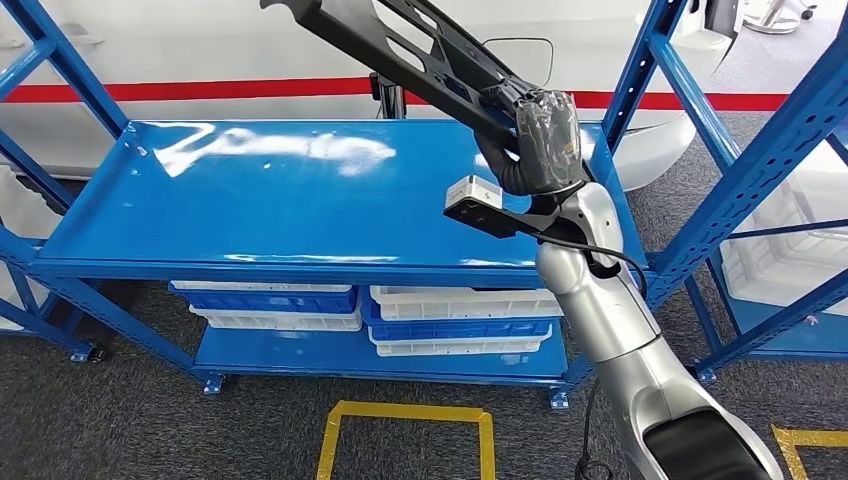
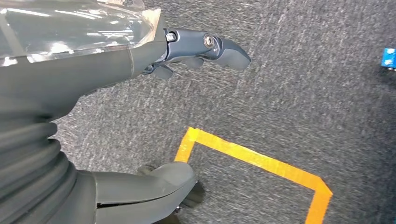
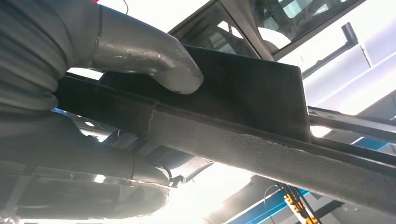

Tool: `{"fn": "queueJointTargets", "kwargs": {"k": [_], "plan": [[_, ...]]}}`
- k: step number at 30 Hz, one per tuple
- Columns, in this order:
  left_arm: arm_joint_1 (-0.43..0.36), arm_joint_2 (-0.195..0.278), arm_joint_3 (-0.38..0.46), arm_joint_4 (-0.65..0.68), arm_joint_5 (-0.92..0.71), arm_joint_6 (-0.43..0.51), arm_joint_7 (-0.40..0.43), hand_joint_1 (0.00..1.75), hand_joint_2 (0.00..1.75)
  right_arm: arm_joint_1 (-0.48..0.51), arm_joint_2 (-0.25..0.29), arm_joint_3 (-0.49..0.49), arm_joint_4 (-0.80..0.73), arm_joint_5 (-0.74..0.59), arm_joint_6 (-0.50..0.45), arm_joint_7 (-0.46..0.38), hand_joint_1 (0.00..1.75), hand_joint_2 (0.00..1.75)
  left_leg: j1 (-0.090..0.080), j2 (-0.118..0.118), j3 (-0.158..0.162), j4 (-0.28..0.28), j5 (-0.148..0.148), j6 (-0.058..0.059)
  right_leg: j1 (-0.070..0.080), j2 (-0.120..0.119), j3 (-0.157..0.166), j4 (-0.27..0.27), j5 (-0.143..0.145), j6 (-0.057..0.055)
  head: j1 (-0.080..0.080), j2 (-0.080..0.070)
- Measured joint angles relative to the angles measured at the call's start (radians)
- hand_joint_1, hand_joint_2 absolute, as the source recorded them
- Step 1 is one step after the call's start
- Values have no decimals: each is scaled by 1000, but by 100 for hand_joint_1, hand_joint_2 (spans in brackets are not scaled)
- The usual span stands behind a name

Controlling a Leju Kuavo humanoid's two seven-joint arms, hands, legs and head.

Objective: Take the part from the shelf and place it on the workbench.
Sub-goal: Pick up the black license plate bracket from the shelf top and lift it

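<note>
Because the right hand (image 1: pixel 545 140) is wrapped around the near end of the long black part (image 1: pixel 400 45), with its grey thumb (image 3: pixel 144 58) pressed onto one face in the right wrist view and the darker fingers curled under the other, the part is carried clear of everything, slanting from the hand at centre right of the head view up toward the top edge near the middle. It looks like a slotted black trim piece, and gripping it at one end probably leaves the far end free to swing, so the hold likely has to stay firm. The part hangs above the blue shelf top (image 1: pixel 270 200) without touching it, which suggests the carry toward the table is under way; no table can be made out from here. The left hand (image 2: pixel 196 49), seen in the left wrist view, holds nothing, its fingers loosely apart over grey carpet (image 2: pixel 303 93) crossed by yellow floor tape (image 2: pixel 252 156). Around the part stand blue shelf uprights (image 1: pixel 650 70) at upper right, close to the hand, and they seem the likeliest things to catch its long end on a turn. Lower down, stacked white and blue bins (image 1: pixel 460 315) sit under the shelf top, well away from the part.
</note>
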Motion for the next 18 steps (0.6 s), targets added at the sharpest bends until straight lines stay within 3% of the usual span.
{"fn": "queueJointTargets", "kwargs": {"k": [1,2,3,5,7,8,11,13,15,16,17,18], "plan": [[0,0,0,0,0,0,0,0,175,1,2,0,0,-1,0,-1,175,175,3,0,-7,48,-17,-3,1,0,-12,0,9,0,0,0],[0,0,1,0,-1,0,0,0,175,2,3,0,0,-1,0,-1,175,175,6,0,0,68,-13,-4,1,0,-23,1,18,2,0,0],[0,0,2,0,-1,0,0,0,175,3,4,0,0,-2,-1,-1,175,175,7,0,24,53,7,-3,1,0,-34,1,27,4,0,0],[-2,1,5,0,-1,0,0,0,175,3,5,0,0,-3,-1,-1,175,175,8,-2,116,-62,46,5,1,1,-51,1,43,12,0,0],[-5,2,7,0,-1,0,0,0,175,1,6,-1,0,-3,-2,-1,175,175,3,-6,197,-180,46,15,3,0,-59,0,57,24,1,0],[-6,3,7,0,-1,0,0,0,175,1,8,-1,0,-3,-2,-2,175,175,-2,-7,214,-209,39,20,2,-1,-61,-2,65,32,1,0],[-7,3,9,0,-2,2,0,0,175,1,10,-3,0,-5,-3,-3,175,175,-9,-3,205,-231,66,42,0,-3,-73,-3,74,50,1,0],[-8,3,10,0,-2,4,1,0,175,2,10,-7,0,-12,-4,-4,175,175,-7,2,184,-243,96,57,3,-2,-100,51,18,41,4,0],[-9,3,13,0,-1,6,2,0,175,2,11,-10,0,-21,-3,-7,175,175,-11,3,153,-243,121,65,4,-2,-135,172,-67,28,6,0],[-9,3,15,0,0,7,2,0,175,2,11,-11,0,-26,-2,-9,175,175,-12,3,136,-243,134,66,4,-2,-144,231,-92,29,6,0],[-8,2,16,0,1,7,2,0,175,2,11,-11,0,-31,-1,-11,175,175,-13,4,119,-242,147,66,5,-2,-142,266,-95,36,6,0],[-8,1,18,0,2,7,2,0,175,2,11,-12,0,-35,0,-13,175,175,-14,4,102,-241,160,64,5,-1,-124,269,-82,46,6,0]]}}
